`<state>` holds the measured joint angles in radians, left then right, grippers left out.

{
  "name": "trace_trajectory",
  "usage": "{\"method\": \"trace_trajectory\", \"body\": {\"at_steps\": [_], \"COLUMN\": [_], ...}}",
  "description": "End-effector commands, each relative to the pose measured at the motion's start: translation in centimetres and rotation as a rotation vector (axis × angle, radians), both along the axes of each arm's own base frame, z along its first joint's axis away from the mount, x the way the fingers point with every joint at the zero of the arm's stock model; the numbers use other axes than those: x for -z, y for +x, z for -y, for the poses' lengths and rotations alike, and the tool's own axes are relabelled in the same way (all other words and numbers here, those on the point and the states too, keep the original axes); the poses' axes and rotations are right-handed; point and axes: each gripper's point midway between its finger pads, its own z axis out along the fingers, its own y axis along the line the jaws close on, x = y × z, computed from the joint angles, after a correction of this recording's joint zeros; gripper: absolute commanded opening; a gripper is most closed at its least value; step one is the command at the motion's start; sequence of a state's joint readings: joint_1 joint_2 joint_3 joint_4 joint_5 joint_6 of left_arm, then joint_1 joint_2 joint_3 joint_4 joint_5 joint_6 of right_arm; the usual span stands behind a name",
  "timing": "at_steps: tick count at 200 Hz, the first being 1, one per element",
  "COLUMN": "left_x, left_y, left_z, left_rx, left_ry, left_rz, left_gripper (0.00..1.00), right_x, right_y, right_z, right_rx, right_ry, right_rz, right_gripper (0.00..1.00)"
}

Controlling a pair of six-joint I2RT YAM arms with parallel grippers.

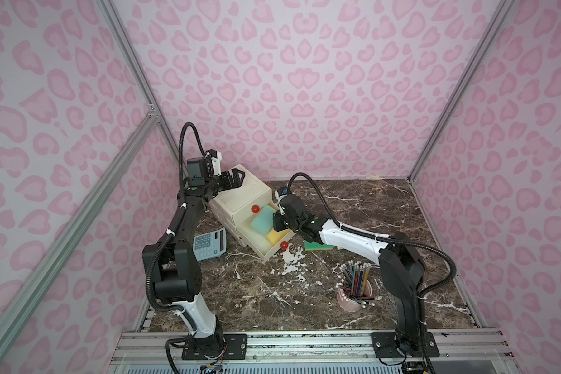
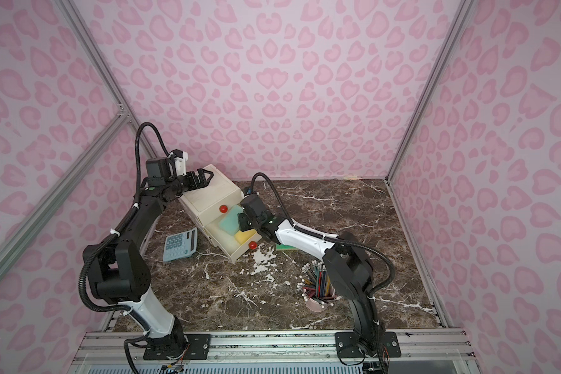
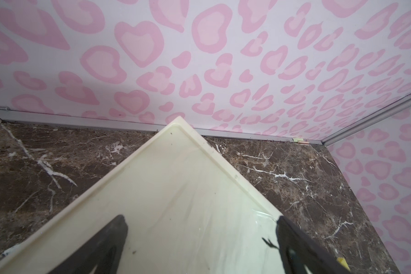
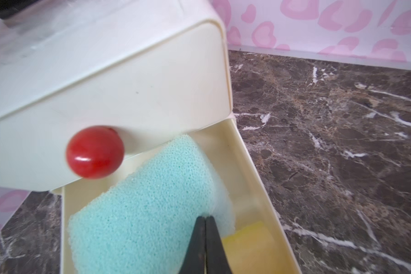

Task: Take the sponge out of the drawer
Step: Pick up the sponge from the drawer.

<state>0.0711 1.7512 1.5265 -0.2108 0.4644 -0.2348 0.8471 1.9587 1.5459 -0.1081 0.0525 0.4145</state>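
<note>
The teal sponge (image 4: 142, 213) lies inside the pulled-out drawer (image 4: 249, 166), slanted, with its far end tucked under the shut drawer front above and that front's red knob (image 4: 95, 151) just over it. Beside it, toward the open drawer's front panel, you have a yellow sponge (image 4: 247, 246) touching its edge. In both top views the two show as a teal block (image 1: 262, 220) (image 2: 229, 221) with the yellow one nearer the lower red knob (image 1: 284, 245). Your right gripper (image 4: 205, 219) reaches into the drawer from the side with its fingers pressed together, tips meeting right at the teal sponge's edge next to the yellow one. You cannot tell from the wrist view whether any foam is caught between them. Your left gripper (image 3: 199, 218) is spread wide above the flat top of the cream drawer unit (image 3: 176, 189), toward the unit's back corner near the wall, and nothing sits between its fingers. On the marble tabletop (image 1: 370, 210) a blue calculator (image 1: 209, 243) lies just beside the unit on the left arm's side. A green-and-yellow sponge (image 1: 318, 246) sits on the marble partly hidden behind the right arm, and a pink cup of pencils (image 1: 353, 291) stands well apart, nearer the arm bases.
</note>
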Motion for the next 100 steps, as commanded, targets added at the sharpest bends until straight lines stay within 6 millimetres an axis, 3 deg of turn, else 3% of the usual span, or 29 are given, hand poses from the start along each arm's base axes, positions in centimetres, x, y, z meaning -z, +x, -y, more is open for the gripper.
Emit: {"method": "trace_trajectory", "body": {"at_steps": [1,14,26,29,47,52,69,75,78,100], "left_x": [-0.6,-1.7,-4.0,-3.5,-5.2,-5.6,-6.2,-6.1,-6.1,-5.7], "left_y": [-0.9,-1.5,-2.3,-2.7,-4.1,-4.4,-5.2,-5.3,-5.4,-6.2], "left_z": [0.3,0.5,0.5,0.6,0.8,0.9,1.2,1.2,1.2,1.2], "left_rx": [0.009,0.012,0.010,0.009,0.015,0.020,0.028,0.026,0.026,0.014], "left_ry": [-0.021,-0.031,-0.032,-0.034,-0.038,-0.043,-0.058,-0.060,-0.061,-0.061], "left_rz": [-0.010,0.022,0.092,0.085,0.123,0.130,0.139,0.138,0.138,0.121], "left_gripper": [1.00,0.99,1.00,1.00,0.98,0.98,0.98,0.98,0.98,0.98], "right_x": [-0.7,-1.0,-1.6,-1.7,-3.6,-2.5,-2.7,-2.0,-3.2,-3.5], "right_y": [-0.5,-0.8,-0.7,-0.7,0.1,0.0,1.1,1.3,1.7,2.6], "right_z": [0.8,1.8,2.7,2.9,3.3,3.5,2.4,1.9,1.2,-1.1], "right_rx": [0.012,0.032,0.063,0.068,0.084,0.077,0.047,0.029,0.017,-0.028], "right_ry": [0.028,0.028,0.027,0.029,0.094,0.093,0.155,0.159,0.184,0.214], "right_rz": [0.019,0.031,0.054,0.062,0.109,0.097,0.116,0.108,0.125,0.117], "right_gripper": [0.00,0.00,0.00,0.00,0.00,0.00,0.00,0.00,0.00,0.00]}}
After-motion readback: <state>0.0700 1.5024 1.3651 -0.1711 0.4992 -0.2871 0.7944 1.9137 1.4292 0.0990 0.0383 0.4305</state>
